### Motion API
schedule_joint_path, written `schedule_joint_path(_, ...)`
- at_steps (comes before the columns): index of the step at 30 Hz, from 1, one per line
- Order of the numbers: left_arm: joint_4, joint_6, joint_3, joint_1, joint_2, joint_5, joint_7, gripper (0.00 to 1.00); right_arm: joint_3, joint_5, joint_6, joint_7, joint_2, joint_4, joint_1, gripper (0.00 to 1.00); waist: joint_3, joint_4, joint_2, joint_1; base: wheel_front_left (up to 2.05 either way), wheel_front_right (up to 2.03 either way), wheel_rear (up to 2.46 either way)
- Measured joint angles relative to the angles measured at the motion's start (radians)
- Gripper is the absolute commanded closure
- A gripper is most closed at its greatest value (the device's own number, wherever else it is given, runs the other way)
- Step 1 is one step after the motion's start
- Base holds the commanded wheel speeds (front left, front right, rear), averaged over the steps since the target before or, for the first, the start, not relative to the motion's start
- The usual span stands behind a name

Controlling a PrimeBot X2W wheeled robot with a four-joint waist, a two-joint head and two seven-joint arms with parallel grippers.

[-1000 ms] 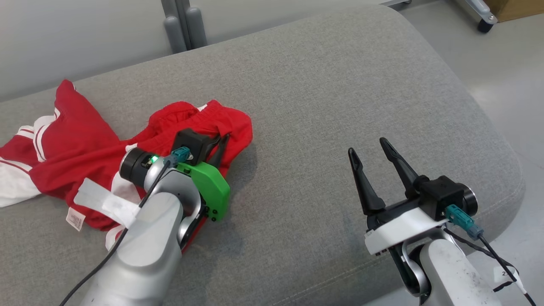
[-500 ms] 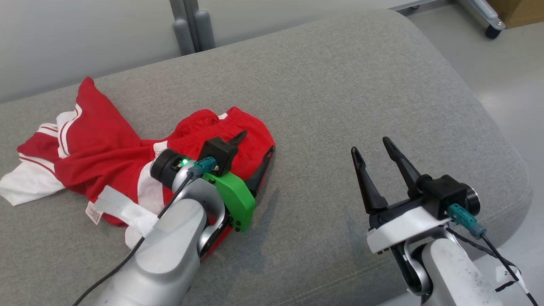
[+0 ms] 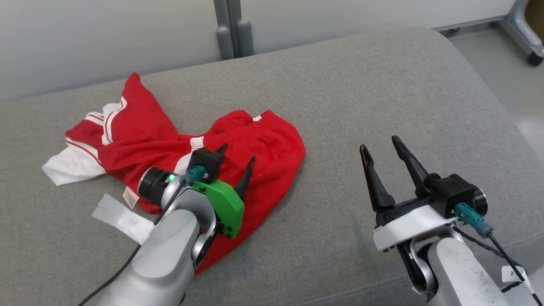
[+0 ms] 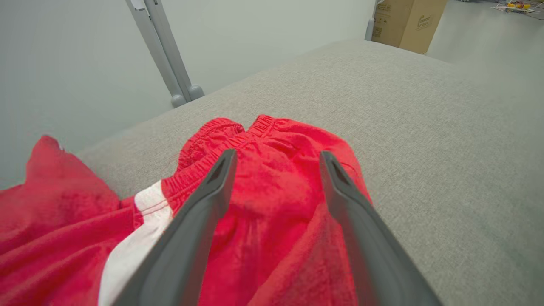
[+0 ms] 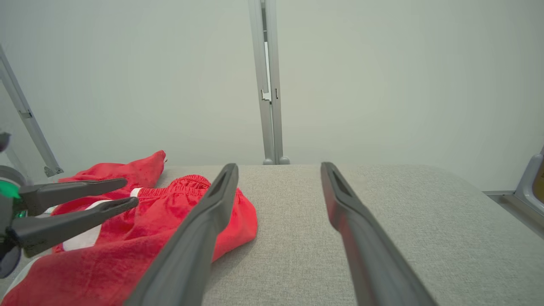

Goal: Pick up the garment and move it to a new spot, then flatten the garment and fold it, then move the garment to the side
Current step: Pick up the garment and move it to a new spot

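Hovering over the crumpled red-and-white garment (image 3: 272,144) left of centre in the head view, my left gripper (image 3: 238,153) had its two fingers spread wide, nothing pinched, red cloth showing between the tips. The garment lay on the grey cushion (image 3: 361,85), elastic waistband toward the middle and a white-trimmed end reaching to the upper left. My right gripper (image 3: 379,143) hung at the lower right, fingers wide and empty, over bare cushion, apart from the cloth.

Grey fabric cushion (image 3: 361,97), crumpled red-and-white garment (image 3: 272,148) lying on it
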Motion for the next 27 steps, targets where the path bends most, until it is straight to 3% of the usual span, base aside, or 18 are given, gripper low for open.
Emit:
schedule_joint_path(5, 0.068, 0.066, 0.073, 0.0, 0.003, 0.005, 0.007, 0.0, 0.006, 0.0, 0.001, 0.0, 0.001, -0.001, 0.005, 0.0, -0.013, 0.045, 0.0, 0.0, 0.0, 0.0, 0.0)
schedule_joint_path(9, 0.094, 0.108, 0.137, -0.003, 0.044, -0.007, 0.007, 0.0, 0.029, -0.001, 0.011, 0.0, 0.002, -0.002, 0.007, 0.0, -0.007, 0.065, 0.0, 0.0, 0.0, 0.0, 0.0)
schedule_joint_path(21, 0.17, 0.122, 0.279, -0.09, 0.116, -0.067, 0.016, 0.0, 0.036, -0.024, 0.019, 0.0, -0.008, -0.007, 0.002, 0.0, 0.062, 0.03, 0.0, 0.0, 0.0, 0.0, 0.0)
schedule_joint_path(27, 0.209, 0.131, 0.305, -0.155, 0.148, -0.067, 0.047, 0.0, 0.037, -0.032, 0.026, 0.0, -0.022, -0.015, -0.004, 0.0, 0.105, -0.001, 0.0, 0.0, 0.0, 0.0, 0.0)
